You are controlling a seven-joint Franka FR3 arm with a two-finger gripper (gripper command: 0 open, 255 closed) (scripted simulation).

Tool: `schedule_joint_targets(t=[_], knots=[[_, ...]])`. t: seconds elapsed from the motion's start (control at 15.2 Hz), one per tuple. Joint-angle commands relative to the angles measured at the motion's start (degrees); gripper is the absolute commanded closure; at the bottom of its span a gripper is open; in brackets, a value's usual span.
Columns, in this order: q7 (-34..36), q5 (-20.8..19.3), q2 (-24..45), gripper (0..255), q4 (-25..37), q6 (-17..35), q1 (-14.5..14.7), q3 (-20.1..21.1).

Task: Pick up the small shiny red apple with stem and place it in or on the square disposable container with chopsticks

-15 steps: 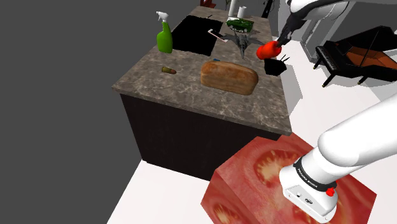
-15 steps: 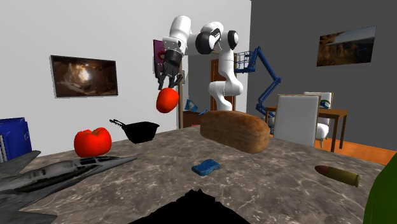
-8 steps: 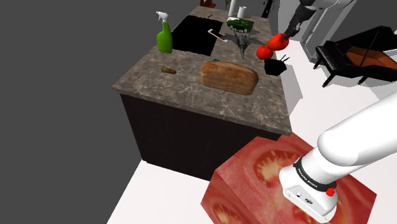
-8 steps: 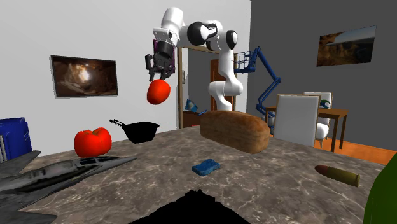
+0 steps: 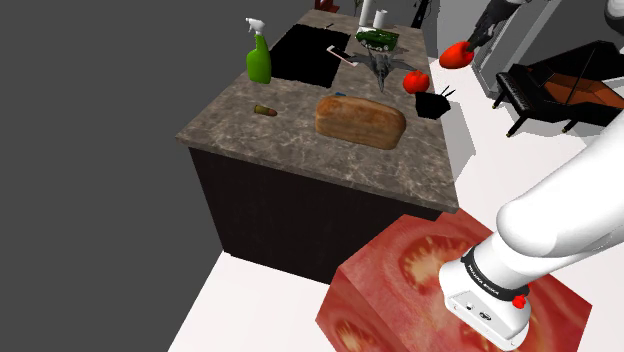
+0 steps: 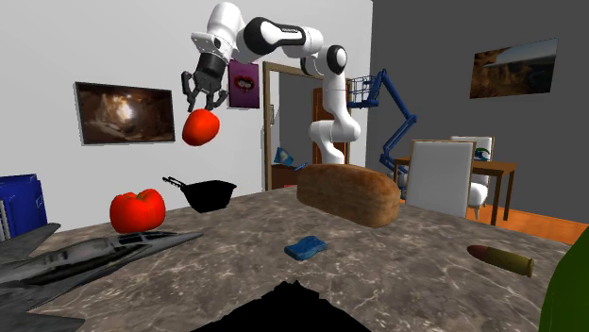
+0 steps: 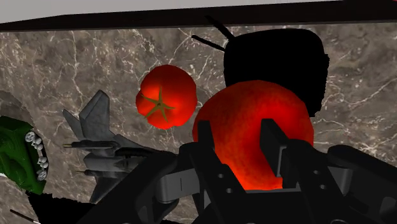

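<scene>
Reading the second exterior view from its nine o'clock edge: finding a grey, sharp-winged model jet (image 6: 85,255) lying flat on the veined, brown-grey, stone-look counter (image 6: 406,283); then passing a glossy, lobed red tomato (image 6: 137,210) sitting at the jet's one o'clock; then reaching the square disposable container (image 6: 210,195), drawn flat black with rounded corners, with thin chopsticks (image 6: 175,180) poking out toward ten o'clock; further on, meeting a small pitted blue sponge (image 6: 306,247), a crusty brown loaf (image 6: 349,193) and a brass-coloured cartridge (image 6: 500,259) toward three o'clock. Turning to the black gripper (image 6: 204,107): seeing its fingers (image 7: 205,137) pressing on both sides of the smooth, shiny red apple (image 6: 200,126), clamping it with only the fruit's width between them, and holding it in the air well above the counter, at the container's twelve o'clock in that view and overlapping the container in the wrist view. Failing to make out the apple's stem; losing its lower part behind the fingers in the wrist view; reading nothing inside the container's black; catching a green toy car (image 7: 19,153) cut off at the wrist view's edge.
</scene>
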Motion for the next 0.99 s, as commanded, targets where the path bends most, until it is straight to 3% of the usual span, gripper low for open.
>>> schedule_joint_targets(t=[0.0,0.92], knots=[[-1.3,1.0,1.0,255,0.1,0.7,-0.6,-0.2],[-3.6,3.5,3.3,255,-7.8,10.7,-0.8,0.3]])
